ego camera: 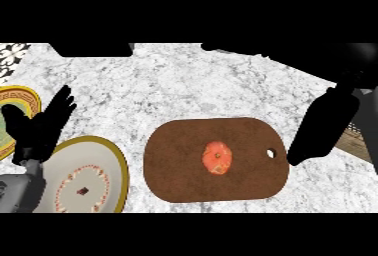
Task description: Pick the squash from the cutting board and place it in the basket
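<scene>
An orange-red squash point(217, 157) lies near the middle of a brown cutting board point(177, 165) with a small hole by its right edge. My left hand point(43, 131) shows at the left, open with fingers pointing up, well apart from the board and over the rim of a plate. Its grey forearm point(18, 192) enters from the lower left corner. My right hand shows at the right, and no basket can be made out.
A white plate point(100, 162) with a gold rim lies left of the board. A second gold-patterned plate point(16, 97) sits at the left edge. My right hand, a long black shape point(323, 127), leans in from the upper right, next to the board's right edge. Marble counter lies behind the board.
</scene>
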